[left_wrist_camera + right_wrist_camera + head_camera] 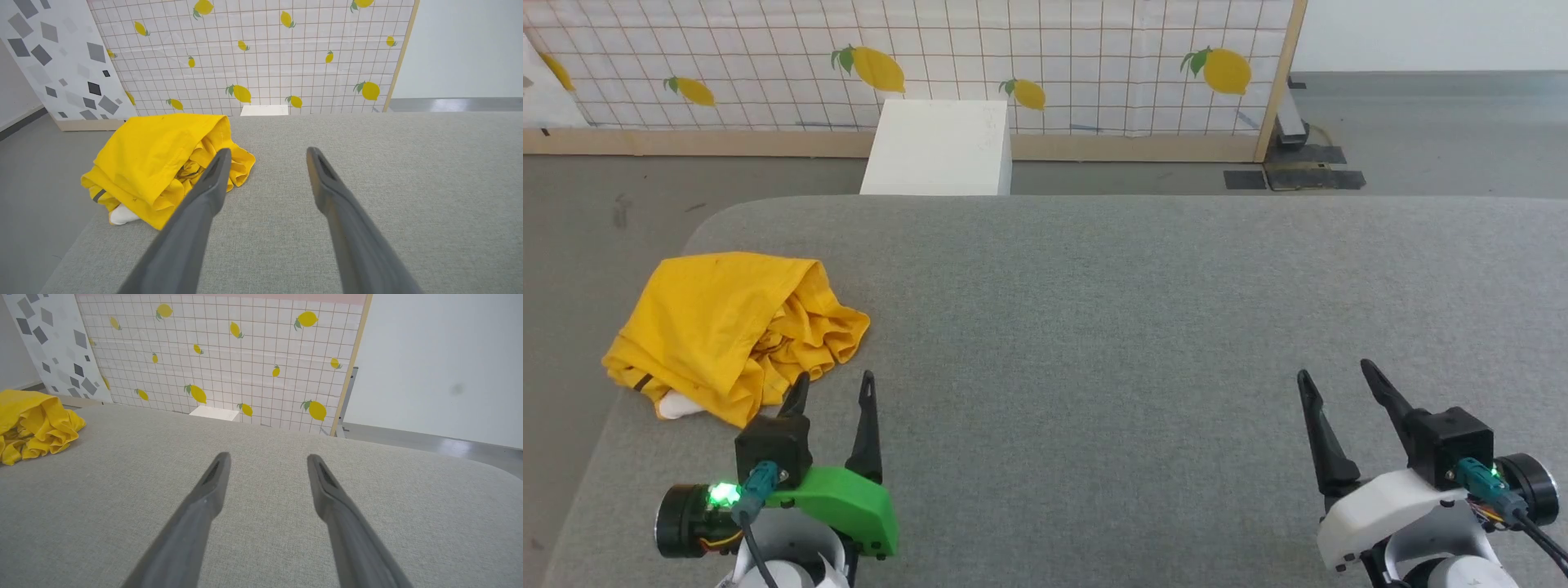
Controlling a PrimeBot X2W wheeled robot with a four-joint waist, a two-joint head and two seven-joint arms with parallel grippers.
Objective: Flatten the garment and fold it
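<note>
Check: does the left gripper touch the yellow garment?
No. In the left wrist view, one finger of the left gripper overlaps the garment, but the gripper is well above the table.

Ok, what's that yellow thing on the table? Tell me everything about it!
It's a mustard-yellow garment, soft like cotton, crumpled in a loose heap, not flat. A smooth layer lies over the top, with ruffled folds bunched at its right side. A small white patch and a dark mark peek out at the near edge. It rests on the grey fabric table at its left edge. The left gripper, jaws open, is close beside it, not holding it.
</note>
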